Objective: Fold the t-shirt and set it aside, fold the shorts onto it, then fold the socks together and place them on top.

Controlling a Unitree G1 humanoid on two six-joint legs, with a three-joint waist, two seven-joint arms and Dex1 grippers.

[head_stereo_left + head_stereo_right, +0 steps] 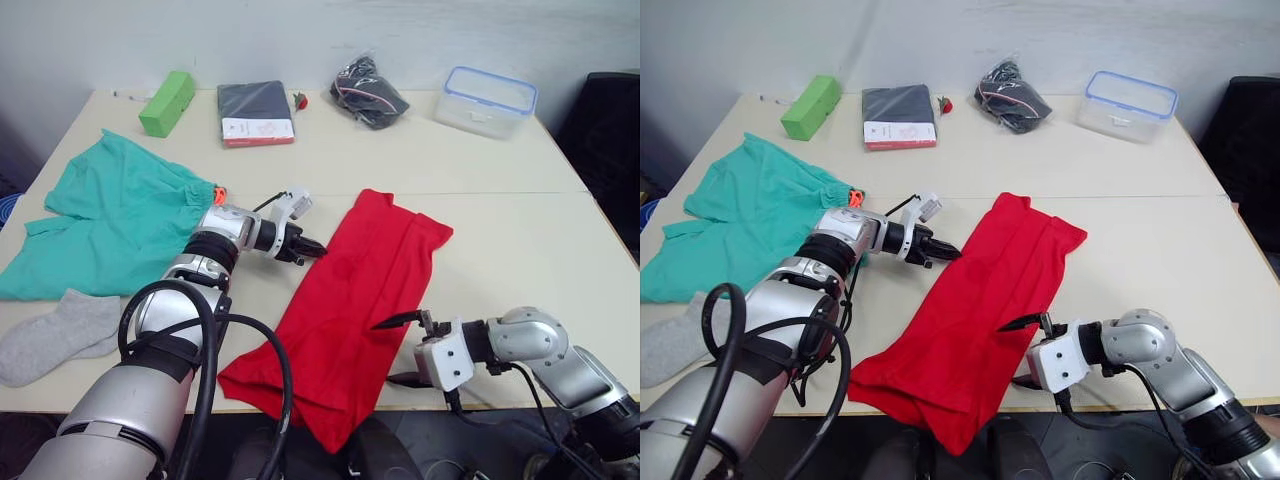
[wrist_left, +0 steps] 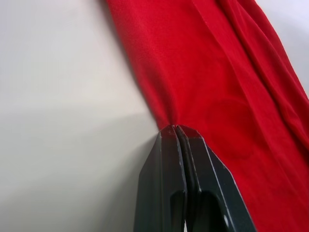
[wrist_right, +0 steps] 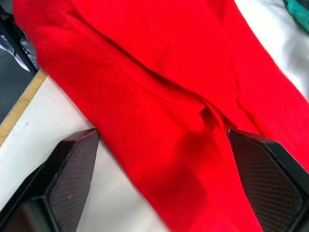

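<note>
Jaws of the left gripper (image 1: 312, 247) are pinched on the left edge of the t-shirt (image 1: 345, 310), lengthwise-folded at the surface's near edge, while the right gripper (image 1: 402, 350) is spread beside it, so the shirt fold is judged underway, needing a right-side grasp.

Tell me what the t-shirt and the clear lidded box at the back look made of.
The t-shirt: soft matte red knit, likely cotton jersey; it drapes in loose folds and bunches where the left gripper pinches its edge. The lidded box: translucent rigid plastic with a blue-rimmed lid; the tabletop shows faintly through its walls.
</note>
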